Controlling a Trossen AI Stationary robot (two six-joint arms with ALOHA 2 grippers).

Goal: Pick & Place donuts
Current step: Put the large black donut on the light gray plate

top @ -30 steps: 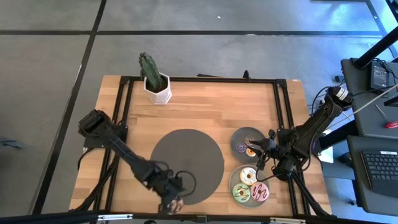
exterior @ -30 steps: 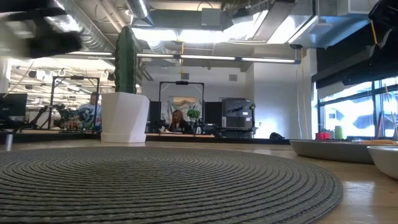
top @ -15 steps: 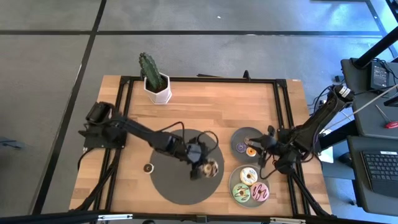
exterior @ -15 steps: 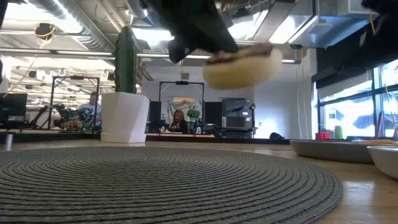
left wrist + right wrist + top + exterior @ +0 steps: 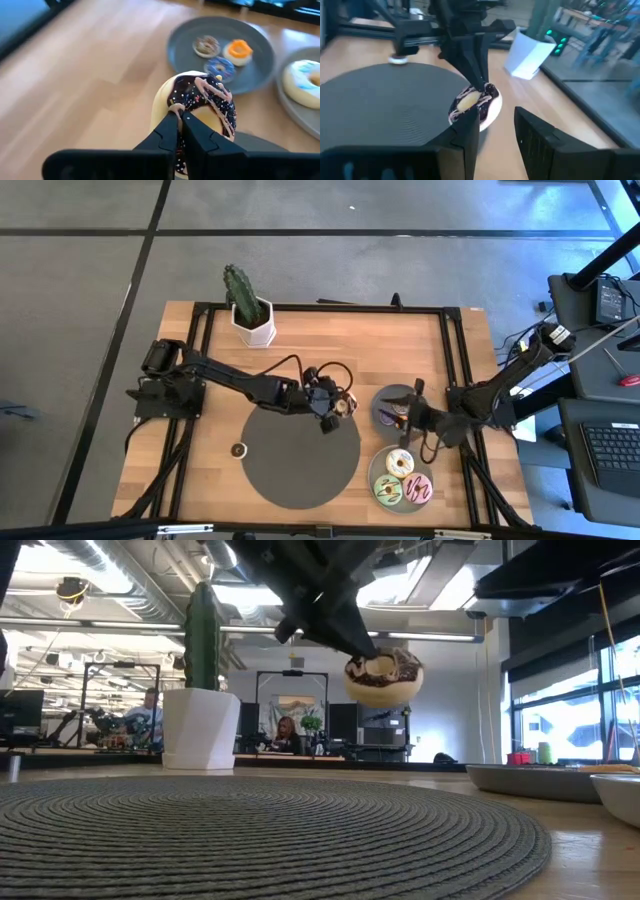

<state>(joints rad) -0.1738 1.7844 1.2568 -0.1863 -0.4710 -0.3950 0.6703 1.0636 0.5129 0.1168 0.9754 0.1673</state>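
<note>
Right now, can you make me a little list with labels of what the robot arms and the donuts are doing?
left gripper: shut on the chocolate-sprinkled donut, held in the air above the mat's far right edge
right gripper: open, beside the mini-donut plate, holding nothing
mat: dark, round, no donut on it
big-donut plate: cream, pink and green donuts
mini donuts: orange, purple, brown
stray item: small dark ring left of the mat

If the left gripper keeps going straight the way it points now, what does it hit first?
Either the plate of mini donuts or the right gripper, I can't tell which: the left gripper, jaws shut on the chocolate-sprinkled donut, points their way, but relative height is unclear.
</note>
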